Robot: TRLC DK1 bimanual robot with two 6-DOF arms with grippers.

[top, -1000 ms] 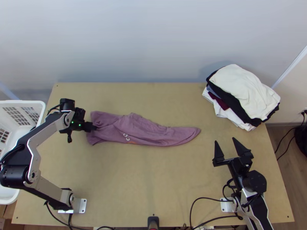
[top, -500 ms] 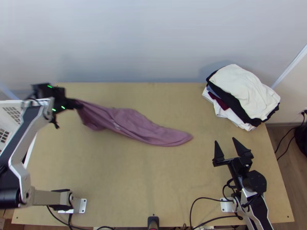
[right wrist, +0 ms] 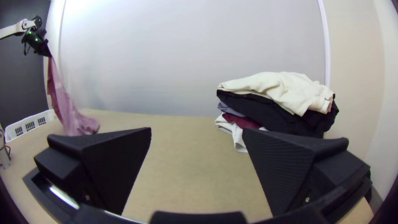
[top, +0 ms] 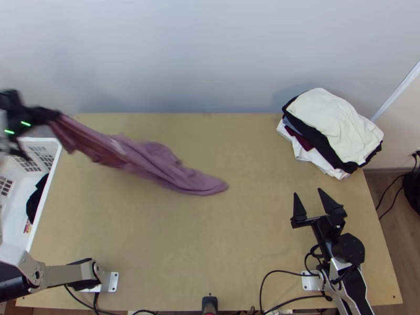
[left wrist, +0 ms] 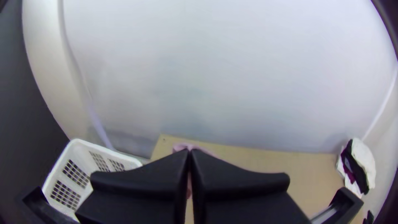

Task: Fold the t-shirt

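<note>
Left jaws: the left gripper [top: 56,115] has its two flat black sides pressed together, closed on one end of a mauve-pink cloth t-shirt [top: 157,160]. They are raised above the bench, at its far left corner.
T-shirt at the jaws: gathered tightly where it is gripped, with creases running away from the hold and a pale mark on the cloth a little way along.
T-shirt away from the jaws: slants down from the left jaws toward the middle of the bench as a long, narrow, bunched strip, uneven along its edges. A darker, redder part shows along the raised stretch. The end farthest from the jaws is rounded and lies on the bench.
Basket: white plastic with slotted sides [top: 16,231], lower than the left jaws and on the near side of them, beside the bench's left edge; a black cloth [top: 37,199] is inside.
Right jaws: the right gripper [top: 308,192] has them spread wide apart over the near right part of the bench, well apart from the t-shirt.
Clothes pile: stacked cream, black, blue-grey, maroon and white garments [top: 336,126], beyond the right jaws at the bench's far right corner, cream uppermost.
Bench: light wooden top [top: 210,241], below both sets of jaws.
</note>
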